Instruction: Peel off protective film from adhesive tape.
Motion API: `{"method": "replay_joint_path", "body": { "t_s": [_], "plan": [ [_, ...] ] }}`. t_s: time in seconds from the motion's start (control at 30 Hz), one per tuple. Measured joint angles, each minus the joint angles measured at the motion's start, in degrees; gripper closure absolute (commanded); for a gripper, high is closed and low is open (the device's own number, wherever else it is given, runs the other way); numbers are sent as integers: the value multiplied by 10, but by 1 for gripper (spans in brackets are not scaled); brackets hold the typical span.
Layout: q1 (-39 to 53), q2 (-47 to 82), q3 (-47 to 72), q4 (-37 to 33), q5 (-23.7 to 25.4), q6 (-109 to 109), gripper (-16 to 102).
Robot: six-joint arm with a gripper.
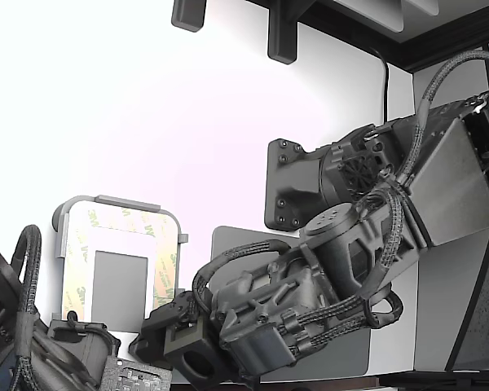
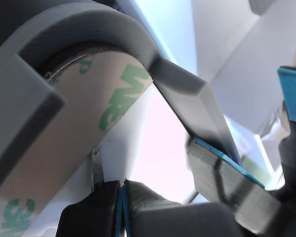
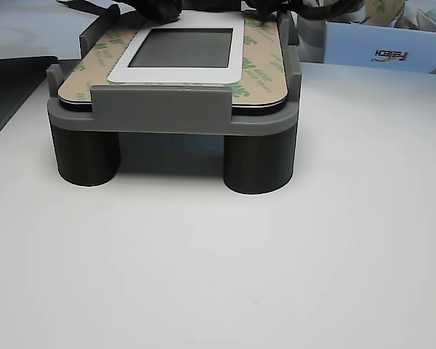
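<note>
Your end effector (image 2: 122, 197) is pinched tight at the plate's corner, seemingly on a small liner tab. The film (image 2: 84, 123) lies flat just above it, unpeeled. Next, pull gently up and away.

Matt papery protective film (image 3: 259, 62), matt grey plastic holder (image 3: 160, 109), smooth white table (image 3: 276, 276)

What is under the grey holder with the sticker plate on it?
Two dark round legs stand under the grey holder on the white table. Between them the space is shadowed; any legs farther back are hidden.
</note>
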Motion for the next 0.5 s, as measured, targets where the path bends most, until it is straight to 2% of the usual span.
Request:
{"method": "replay_joint_path", "body": {
  "t_s": [0.5],
  "plan": [
    [0,0,-12,25,-1,6,96]
  ]
}}
